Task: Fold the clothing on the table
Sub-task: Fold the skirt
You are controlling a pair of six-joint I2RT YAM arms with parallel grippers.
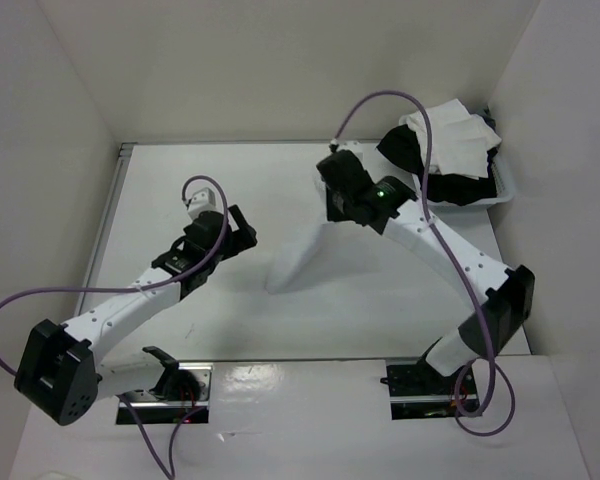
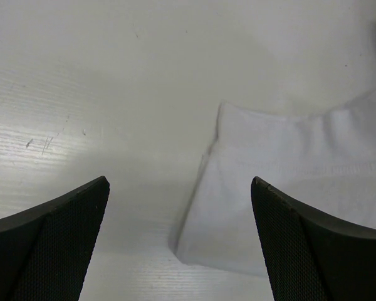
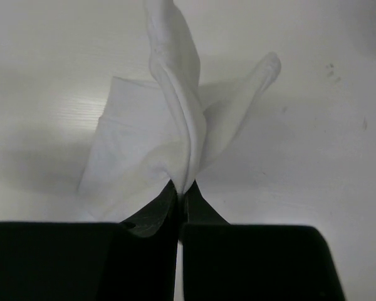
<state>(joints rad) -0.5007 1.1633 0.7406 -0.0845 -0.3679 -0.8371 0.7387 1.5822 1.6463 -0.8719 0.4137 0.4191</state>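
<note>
White desk (image 1: 230, 170), grey strip along its 9 o'clock edge, white walls around it. The right arm (image 1: 460, 270) reaches in from 5 o'clock toward centre, and the left arm (image 1: 120, 310) comes in from 7 o'clock. A white bin (image 1: 504, 190) sits at the 1 o'clock corner with a heap (image 1: 445, 140) of white and black garments in it.

The clothing (image 1: 298, 262) is near desk centre, a small white piece. One end is raised off the desk at the 1 o'clock side and the rest trails down toward 7 o'clock, with the low end flat on the desk.

The right gripper (image 3: 182, 188) is closed on the clothing — the right wrist view shows a pinched fold of fabric between the tips, hanging to the spread part below.

The left gripper (image 2: 178, 182) is wide open and holds nothing, just beside the clothing at its 9 o'clock. The left wrist view shows the hemmed corner lying between the fingers (image 2: 313, 251) — can't tell if they touch the fabric.
</note>
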